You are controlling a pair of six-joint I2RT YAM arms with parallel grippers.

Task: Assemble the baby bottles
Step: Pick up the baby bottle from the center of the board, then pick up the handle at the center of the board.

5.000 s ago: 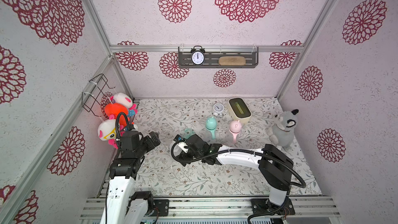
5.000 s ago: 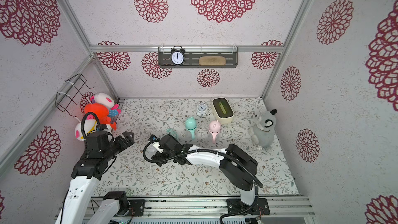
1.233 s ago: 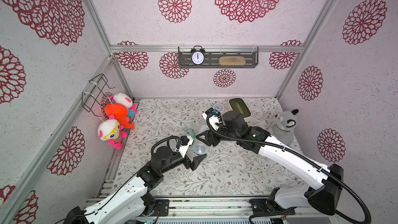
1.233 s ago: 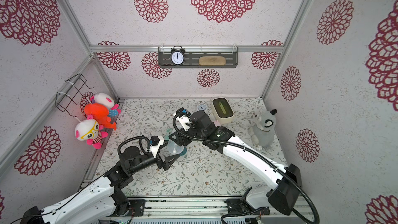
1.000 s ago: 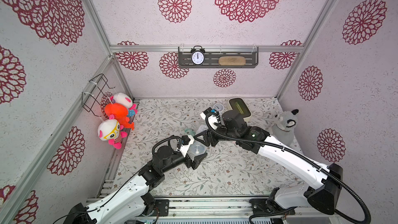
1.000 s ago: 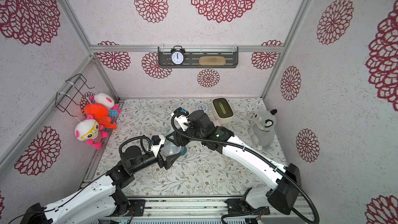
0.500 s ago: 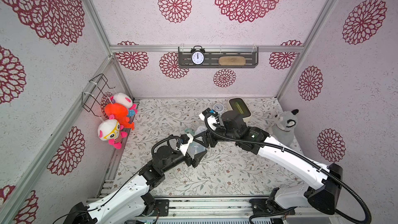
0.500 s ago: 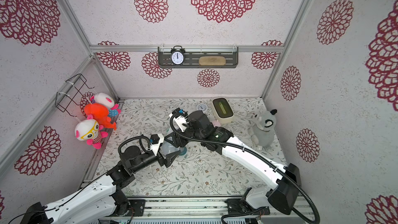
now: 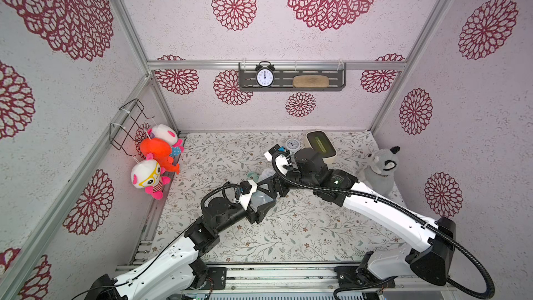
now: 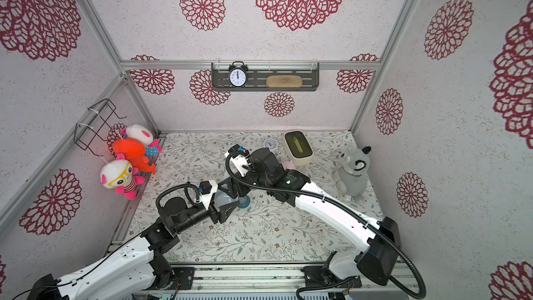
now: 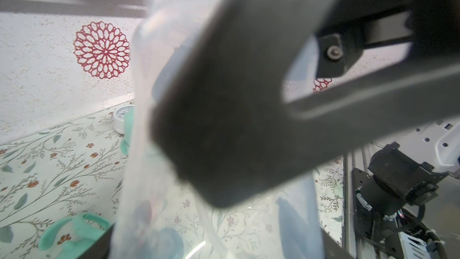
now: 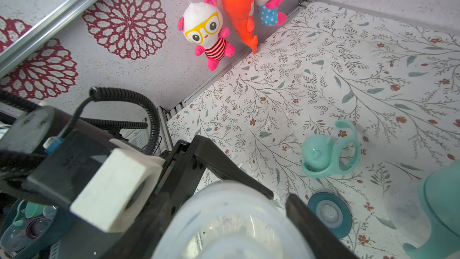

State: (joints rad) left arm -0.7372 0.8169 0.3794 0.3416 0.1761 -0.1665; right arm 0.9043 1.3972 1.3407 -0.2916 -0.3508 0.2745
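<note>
A clear bottle body hangs above the mat's middle with no ring or collar on it. My left gripper is shut on it. My right gripper straddles the same bottle from above, open, with a thin gap at one finger. On the mat lie a teal nipple collar and a mint handled ring with a dome cap. A mint-capped bottle stands close by. A pink one shows behind my right arm.
A small white clock and a cream box with a green lid stand at the back. At the right wall sits a grey plush animal, and plush toys hang on the left wall. A dark bin of parts lies beside the left arm.
My left gripper reached in from the left and shut on the clear bottle that my right gripper held. The right jaws are now widening around it.
</note>
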